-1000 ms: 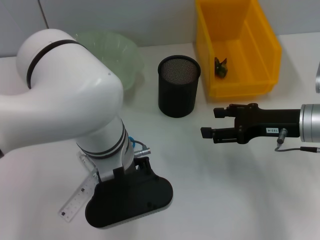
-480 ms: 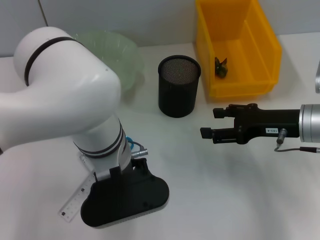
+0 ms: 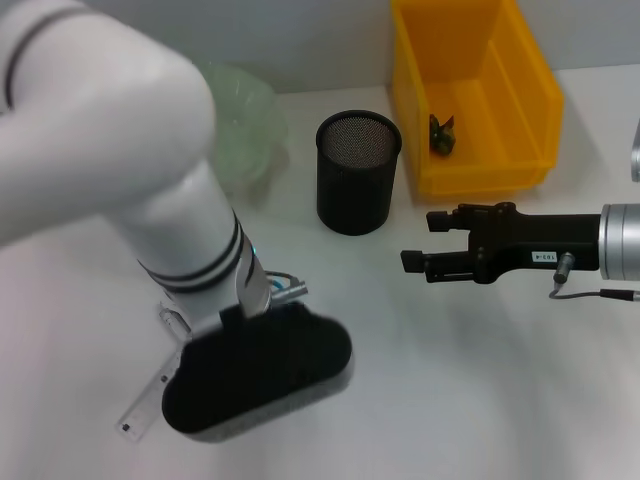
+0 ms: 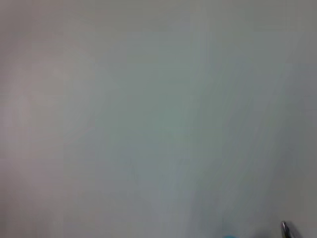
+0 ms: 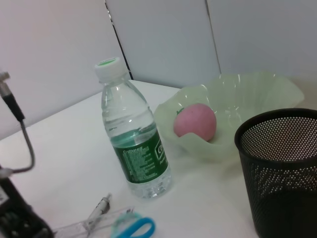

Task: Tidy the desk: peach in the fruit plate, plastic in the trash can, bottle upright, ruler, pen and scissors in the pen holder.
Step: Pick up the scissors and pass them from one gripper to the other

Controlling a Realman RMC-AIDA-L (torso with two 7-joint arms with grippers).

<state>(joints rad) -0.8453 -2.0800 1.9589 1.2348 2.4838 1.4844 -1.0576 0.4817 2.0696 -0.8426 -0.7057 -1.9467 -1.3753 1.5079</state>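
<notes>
— Which of you is nearer the ruler?

— My left end effector (image 3: 255,375), easily. The clear ruler (image 3: 150,398) lies flat on the bench (image 3: 480,400), poking out from under my left wrist housing on its outer side, its long axis slanting from the bench's near edge up toward the black mesh pen holder (image 3: 358,172). A pen (image 5: 99,208) lies right beside it, near the upright water bottle (image 5: 132,144); the blue-handled scissors are in my left gripper.

— Are your left fingers spread?

— I cannot tell (the housing hides them, and the left wrist view shows only blank bench).

— And the right?

— My right end effector (image 3: 420,244) hangs level over the bench, fingers spread, empty, pointing toward my left, just in front of the yellow bin (image 3: 475,95). The peach (image 5: 194,121) sits in the green fruit plate (image 5: 277,89).
</notes>
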